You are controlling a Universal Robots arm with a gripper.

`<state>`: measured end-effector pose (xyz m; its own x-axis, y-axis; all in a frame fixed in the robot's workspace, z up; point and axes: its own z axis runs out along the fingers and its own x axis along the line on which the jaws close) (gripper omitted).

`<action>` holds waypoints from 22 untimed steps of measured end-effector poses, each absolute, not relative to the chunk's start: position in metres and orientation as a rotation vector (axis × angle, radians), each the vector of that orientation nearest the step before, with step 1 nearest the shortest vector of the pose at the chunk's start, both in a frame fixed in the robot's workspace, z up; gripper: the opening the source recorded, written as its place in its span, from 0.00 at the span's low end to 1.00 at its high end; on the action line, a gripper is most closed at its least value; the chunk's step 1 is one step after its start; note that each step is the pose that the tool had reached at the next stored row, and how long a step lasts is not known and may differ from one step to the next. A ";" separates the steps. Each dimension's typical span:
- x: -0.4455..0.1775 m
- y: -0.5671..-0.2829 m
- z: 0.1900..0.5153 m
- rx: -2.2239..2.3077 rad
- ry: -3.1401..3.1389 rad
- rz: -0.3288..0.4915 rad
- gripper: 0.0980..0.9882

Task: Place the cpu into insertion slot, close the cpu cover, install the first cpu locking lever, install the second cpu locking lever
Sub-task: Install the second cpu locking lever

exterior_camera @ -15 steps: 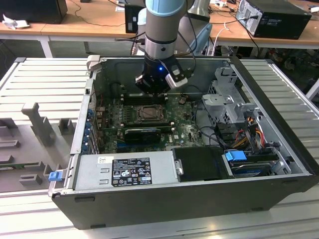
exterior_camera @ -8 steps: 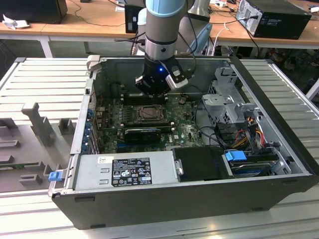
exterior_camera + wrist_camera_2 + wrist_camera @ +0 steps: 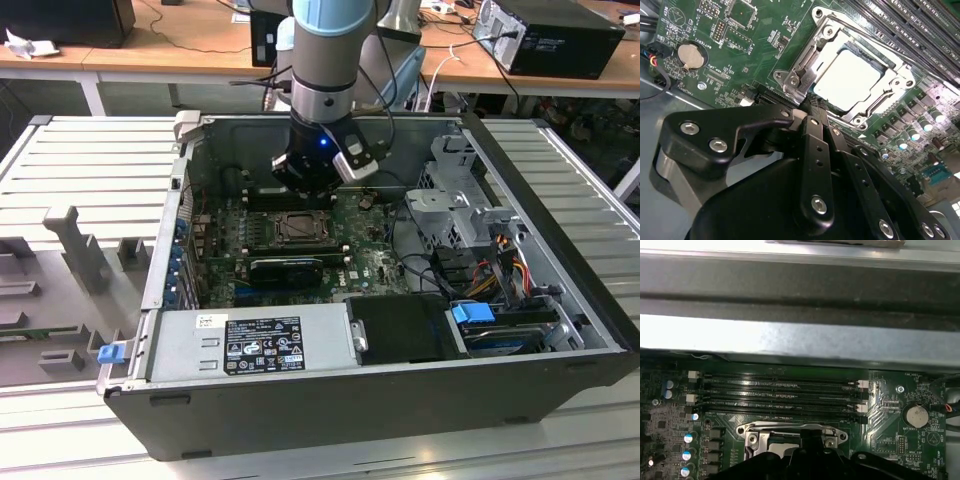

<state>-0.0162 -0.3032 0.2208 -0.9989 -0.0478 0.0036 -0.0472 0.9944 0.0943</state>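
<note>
An open desktop computer case [image 3: 560, 300] lies on its side on a ribbed grey metal work surface [image 3: 90, 170]; wooden benches [image 3: 180, 45] carrying cables and other computer units stand behind it. One robot arm [image 3: 335, 60] reaches down into the case, and its gripper [image 3: 812, 102] hangs just above the green motherboard [image 3: 740, 60], close to one edge of the insertion slot [image 3: 852, 82]. In the second wrist view the black fingers [image 3: 815, 120] lie pressed together with no gap and nothing between them (a clenched, empty grip).

The cpu [image 3: 847, 82] sits in the insertion slot, its pale face showing through the window of the cpu cover [image 3: 805, 75], which lies flat over the socket just beyond the fingertips. In the exterior view the socket [image 3: 300, 228] is directly below the gripper.

Counted items: four long black RAM slots [image 3: 780, 395] in parallel on the far side of the socket from the gripper; one round coin battery [image 3: 690, 56] off to one side; a row of small silver-topped capacitors [image 3: 687, 447] on the other side, at least four visible; one grey power supply [image 3: 250, 345] along the case's near wall; one blue latch [image 3: 110, 352] at the case corner.
</note>
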 end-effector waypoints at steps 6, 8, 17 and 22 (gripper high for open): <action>-0.016 -0.303 0.240 0.075 -3.132 -0.148 0.01; -0.016 -0.303 0.247 0.075 -3.131 -0.148 0.01; -0.016 -0.308 0.250 0.074 -3.132 -0.147 0.01; -0.016 -0.312 0.250 0.074 -3.132 -0.147 0.01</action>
